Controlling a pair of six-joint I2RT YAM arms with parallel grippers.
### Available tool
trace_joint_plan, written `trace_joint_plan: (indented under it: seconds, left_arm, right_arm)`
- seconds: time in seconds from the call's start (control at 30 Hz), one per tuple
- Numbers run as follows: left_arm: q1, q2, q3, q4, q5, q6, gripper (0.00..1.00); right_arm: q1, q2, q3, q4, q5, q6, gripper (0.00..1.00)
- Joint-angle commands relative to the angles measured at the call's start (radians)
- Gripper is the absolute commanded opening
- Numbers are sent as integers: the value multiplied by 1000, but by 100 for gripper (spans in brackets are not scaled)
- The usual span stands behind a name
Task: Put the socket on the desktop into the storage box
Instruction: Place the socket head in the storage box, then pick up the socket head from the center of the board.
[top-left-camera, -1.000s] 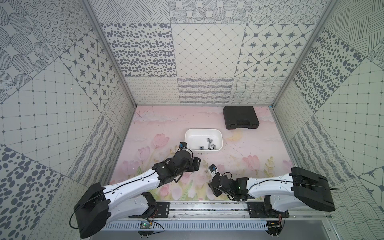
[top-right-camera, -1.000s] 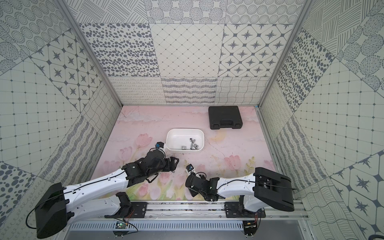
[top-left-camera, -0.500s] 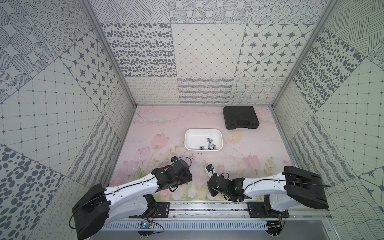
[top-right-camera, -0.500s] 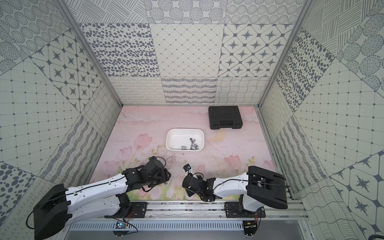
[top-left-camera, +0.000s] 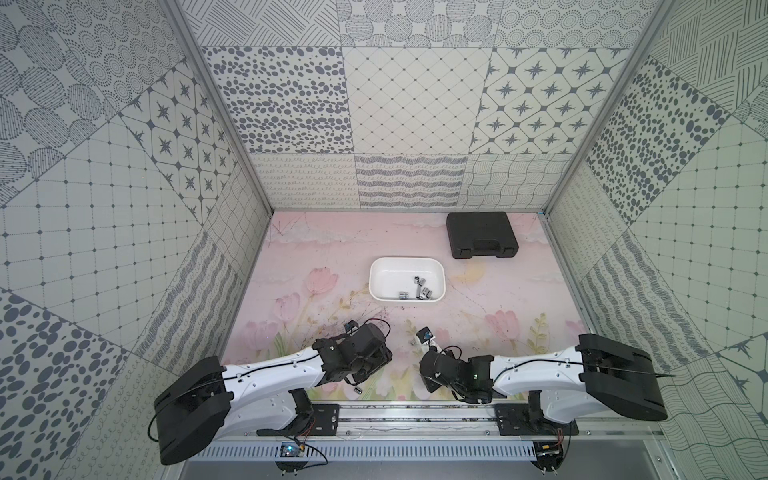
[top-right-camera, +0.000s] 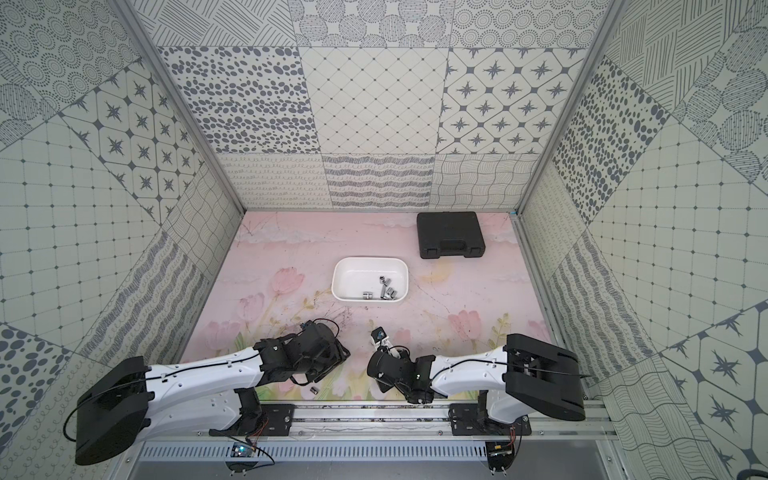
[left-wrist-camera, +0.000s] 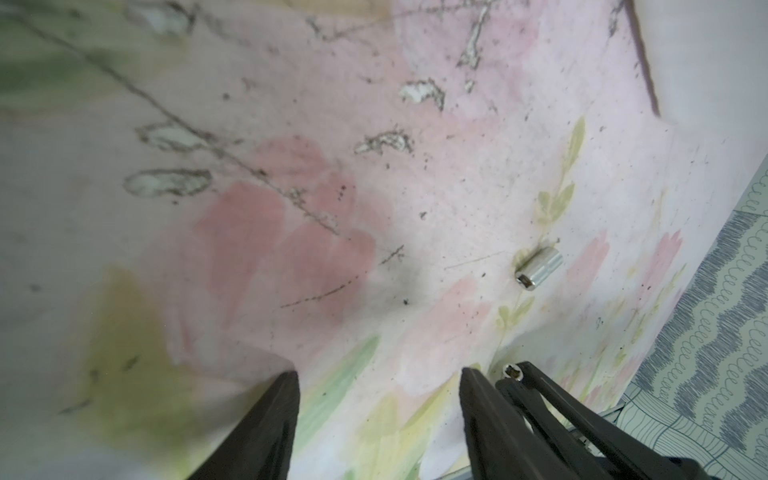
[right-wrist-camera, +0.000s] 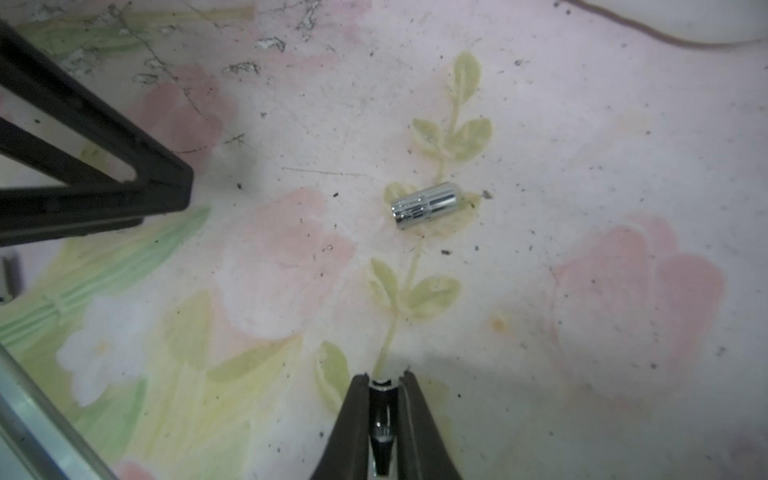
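- Since the frame a second earlier, the left gripper (left-wrist-camera: 379, 374) has been drawn back from just beside the storage box (top-left-camera: 390, 276) to the near edge of the floral mat (top-left-camera: 324, 257).
- The right gripper (right-wrist-camera: 382, 384) is seen with its jaws narrowed onto a small socket (right-wrist-camera: 381, 383), pinched end-on at the very tips.
- A tip grip is judged to suit so small a round part, though little metal is engaged and slipping is a risk. Whether the part has been lifted clear of the mat cannot be told.
- The left gripper's jaws are held apart with nothing between them, low over the mat.
- A loose chrome socket (right-wrist-camera: 426, 205) is left lying on its side on the mat, between the two grippers and about midway between the box and the front rail (top-left-camera: 415, 409).
- The empty left jaws are probably kept apart and close by so that this one can be taken next.
- Several sockets (top-left-camera: 423, 287) are already gathered in the box's right half.
- The box is set mid-mat, where it is judged reachable by either arm.
- The black tool case (top-left-camera: 482, 235) is shut at the far right corner, well apart from the work.
- The task is judged part done: one socket is to be carried and two more picked up.
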Motion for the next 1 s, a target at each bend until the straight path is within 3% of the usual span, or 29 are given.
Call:
trace_joint_plan:
  seconds: [0.0,0.27,0.47,0.57,0.7,0.83,0.9,0.97]
  left_arm:
    - [-7,60,0,-327,6,-58,67]
    - [6,65,103,-395,-172,86,69]
    - [118,18,145,-375,-180,269,73]
    - [186,-15,177,-361,-160,385,74]
    - [216,-61,232,-389,-265,519,84]
    - [225,-136,187,-311,-301,606,89]
    - [223,-170,144,-252,-297,642,90]
    - [226,-190,129,-244,-292,657,90]
  right_arm:
    - [-33,-64,19,-7,31,-19,0]
    - [-289,-135,187,-10,-143,-138,0]
    - [-477,27,405,-24,-287,-193,2]
    - [-528,160,523,-41,-336,-207,3]
    - [-583,348,679,-90,-350,-217,5]
    - [-614,455,773,-120,-373,-217,13]
    - [-614,470,797,-133,-370,-224,23]
    - [-614,470,804,-140,-364,-231,27]
